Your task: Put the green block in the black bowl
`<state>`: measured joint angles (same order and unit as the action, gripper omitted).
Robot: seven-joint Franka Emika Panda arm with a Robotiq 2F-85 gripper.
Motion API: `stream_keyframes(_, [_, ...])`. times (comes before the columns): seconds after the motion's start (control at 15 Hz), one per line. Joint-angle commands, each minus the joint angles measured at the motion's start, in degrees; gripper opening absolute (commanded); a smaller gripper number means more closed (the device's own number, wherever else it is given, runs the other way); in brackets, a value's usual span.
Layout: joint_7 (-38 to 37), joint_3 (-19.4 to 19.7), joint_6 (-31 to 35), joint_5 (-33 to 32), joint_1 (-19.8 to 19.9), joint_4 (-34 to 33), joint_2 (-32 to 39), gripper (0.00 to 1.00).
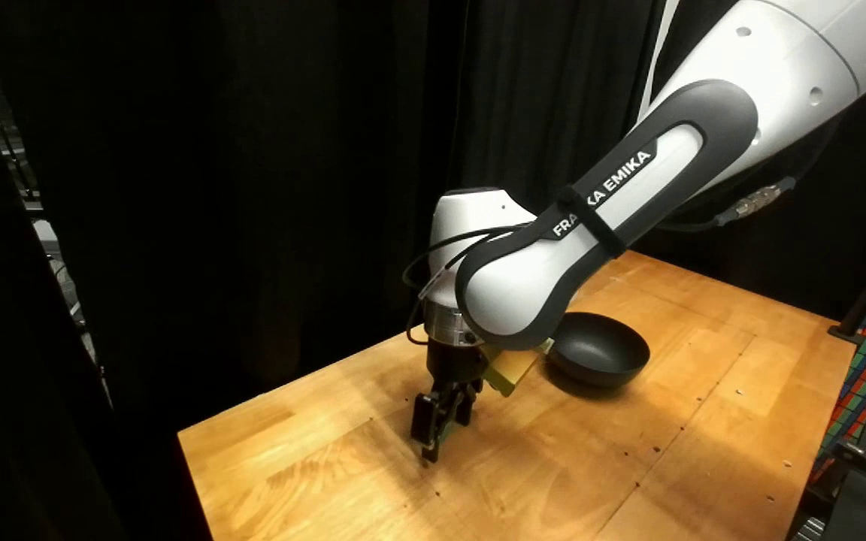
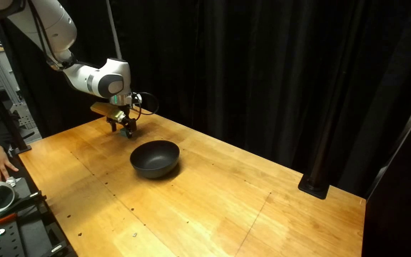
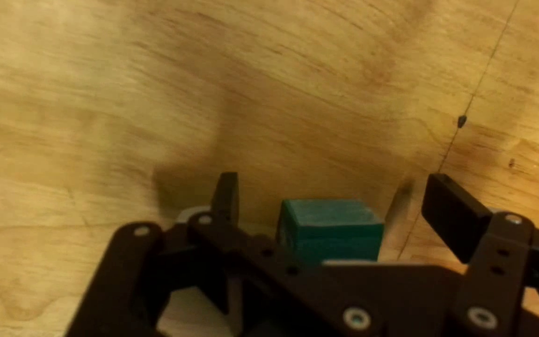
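Toward the far corner of the desk in an exterior view, the gripper points down with its unclenched fingers spread apart. Between them, touching neither, the green block sits on the desk. Farther from that corner, inward of the long edge by the curtain, the black bowl stands upright. Along that edge, near the right corner, stands a black post.

All views look down at the table, wrist closest.
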<state>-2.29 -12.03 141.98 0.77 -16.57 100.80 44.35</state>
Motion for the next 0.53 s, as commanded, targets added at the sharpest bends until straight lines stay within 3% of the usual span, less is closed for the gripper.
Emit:
stream_keyframes(0.0, [-2.0,2.4,0.0,-2.6,-3.5,-4.7,2.9,0.75])
stream_keyframes(0.13, [-3.6,3.9,0.9,-4.3,-5.1,-5.0,2.8,0.68])
stream_keyframes(0.47, [-7.6,7.2,0.8,-8.2,-7.8,-5.2,1.8,0.27])
